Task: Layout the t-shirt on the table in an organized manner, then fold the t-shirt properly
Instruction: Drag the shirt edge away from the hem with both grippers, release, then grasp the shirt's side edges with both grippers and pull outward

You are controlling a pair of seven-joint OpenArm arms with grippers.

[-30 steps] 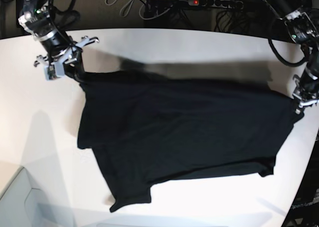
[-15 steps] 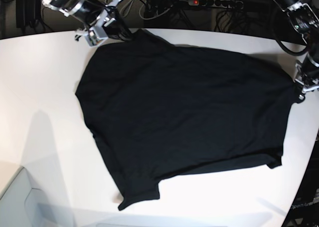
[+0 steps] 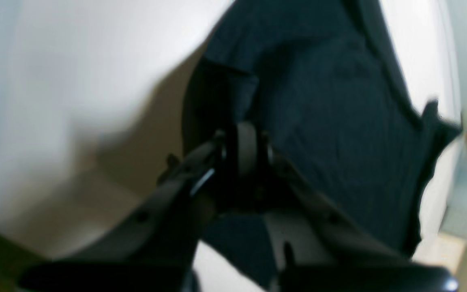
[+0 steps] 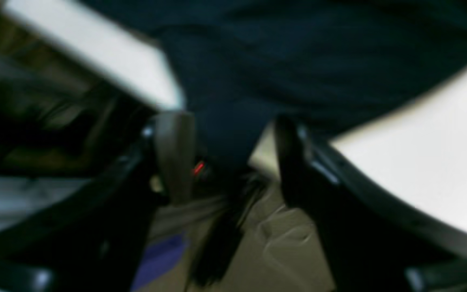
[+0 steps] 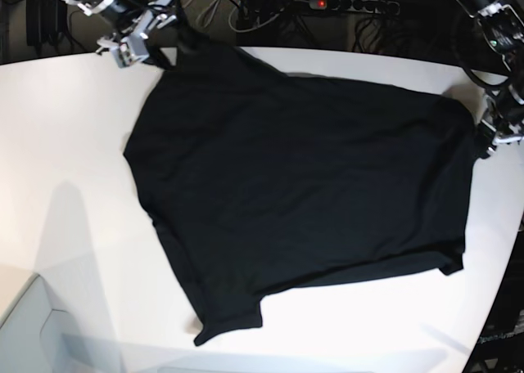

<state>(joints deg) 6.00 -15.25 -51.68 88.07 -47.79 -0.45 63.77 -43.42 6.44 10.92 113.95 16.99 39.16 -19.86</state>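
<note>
Base view: black shirt (image 5: 303, 193) spread flat across the white table (image 5: 65, 144); left wrist view: left gripper (image 3: 243, 148) pinched closed on a shirt corner; right wrist view: right gripper (image 4: 225, 154) jaws apart, shirt edge between them.

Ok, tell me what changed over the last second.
The right gripper swung the t-shirt corner toward the table's far edge, spreading the bunched cloth flat, then opened its jaws; the corner now lies loose between them. The left gripper stayed shut on the opposite edge, moving a short way.
</note>
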